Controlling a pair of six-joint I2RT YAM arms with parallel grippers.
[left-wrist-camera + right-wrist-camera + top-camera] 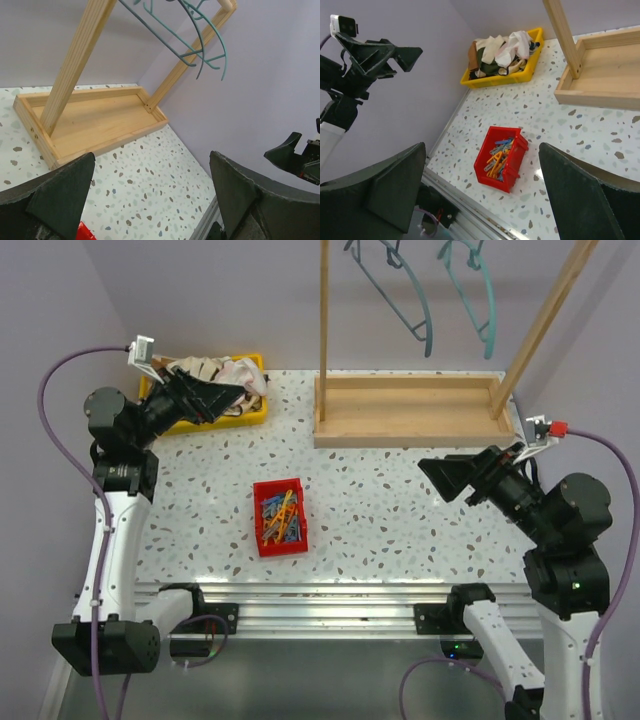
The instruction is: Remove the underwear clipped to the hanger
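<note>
Both arms are up off the speckled table (400, 510) here. We've got the left gripper (235, 400) spread wide and holding nothing, aimed toward the wooden rack (405, 425) and the teal hangers (429, 330) up ahead of it. The right gripper (435, 480) is wide and empty too, pointing back across the table at the left one. The underwear is piled in the yellow bin (492, 80) close by the left gripper, just beyond it in the overhead view and well apart from the right gripper. The beige brief (492, 47) and white brief (516, 44) lie side by side, tangled with other fabric. A red bin (517, 155) of coloured clothespins (497, 155) sits between the two grippers, nearer the arm bases.
</note>
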